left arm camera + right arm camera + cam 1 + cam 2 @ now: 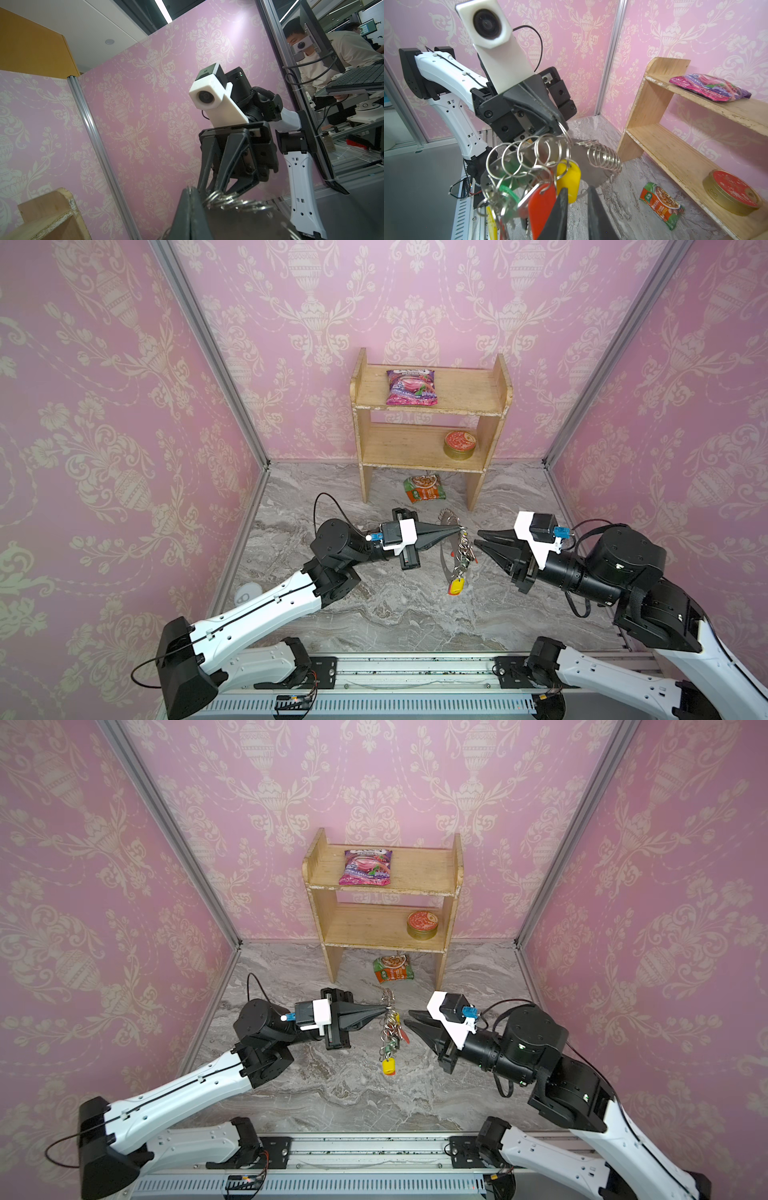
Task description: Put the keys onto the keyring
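Writing first, L to R. The pink bag point(412, 386) lies on the top board of the wooden shelf point(359, 435), L side. It has a white word at its top, too blurry to read. The green-orange packet point(424, 488) lies on the table point(374, 605) under the shelf; its white letters are too small to read. The red tin point(460, 444) w/ a gold rim sits on the low board, R side. The R wrist view shows marks on its gold side, can't read them.

In front of the shelf, L to R: the left gripper point(455, 528) is pinched tight on the top edge of the keyring point(583, 166) and holds it up. The low end is clear of the table. The keys point(463, 551) hang off its little loops w/ a green tag point(506, 191), a red tag point(542, 205) and a yellow tag point(569, 178). Both top views show the hoop edge-on, so its shape is hard to see. The right gripper point(478, 539) is just R of the keys, fingers a bit apart, nothing btw them that I can see. The green tag is half hidden behind loops.
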Motion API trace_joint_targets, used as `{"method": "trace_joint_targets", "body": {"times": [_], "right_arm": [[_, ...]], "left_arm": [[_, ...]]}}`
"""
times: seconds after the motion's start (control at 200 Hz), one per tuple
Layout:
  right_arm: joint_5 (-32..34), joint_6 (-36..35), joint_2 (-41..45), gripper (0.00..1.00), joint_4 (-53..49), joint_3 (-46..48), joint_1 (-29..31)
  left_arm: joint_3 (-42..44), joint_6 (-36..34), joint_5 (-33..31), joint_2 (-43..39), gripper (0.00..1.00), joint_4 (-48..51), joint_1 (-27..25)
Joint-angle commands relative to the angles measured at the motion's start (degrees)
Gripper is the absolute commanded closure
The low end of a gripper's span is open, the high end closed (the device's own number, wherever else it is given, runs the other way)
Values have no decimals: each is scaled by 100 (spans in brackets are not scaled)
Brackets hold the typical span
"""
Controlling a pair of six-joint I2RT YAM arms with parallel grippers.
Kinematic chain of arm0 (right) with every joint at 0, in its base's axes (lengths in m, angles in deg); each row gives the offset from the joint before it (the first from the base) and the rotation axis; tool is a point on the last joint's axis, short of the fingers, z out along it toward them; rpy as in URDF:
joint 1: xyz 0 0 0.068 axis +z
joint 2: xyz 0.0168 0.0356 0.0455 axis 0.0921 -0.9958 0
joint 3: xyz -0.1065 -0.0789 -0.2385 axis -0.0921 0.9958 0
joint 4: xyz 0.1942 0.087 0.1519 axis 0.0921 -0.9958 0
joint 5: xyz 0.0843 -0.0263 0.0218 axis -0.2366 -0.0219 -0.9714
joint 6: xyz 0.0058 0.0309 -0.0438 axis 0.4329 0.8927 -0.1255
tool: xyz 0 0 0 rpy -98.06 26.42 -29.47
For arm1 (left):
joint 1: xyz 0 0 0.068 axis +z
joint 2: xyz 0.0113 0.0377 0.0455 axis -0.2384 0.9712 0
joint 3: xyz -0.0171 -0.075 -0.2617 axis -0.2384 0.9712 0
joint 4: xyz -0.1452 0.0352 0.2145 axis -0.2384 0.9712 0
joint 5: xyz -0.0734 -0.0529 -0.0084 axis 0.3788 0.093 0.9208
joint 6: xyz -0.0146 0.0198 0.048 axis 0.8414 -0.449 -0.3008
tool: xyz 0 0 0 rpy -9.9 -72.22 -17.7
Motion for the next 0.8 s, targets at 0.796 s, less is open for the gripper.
{"method": "trace_joint_targets", "body": {"times": [0.796], "right_arm": [[-361, 51, -250, 95, 628, 31, 24]], "left_arm": [[-75, 172, 44, -67, 100, -322, -14]]}}
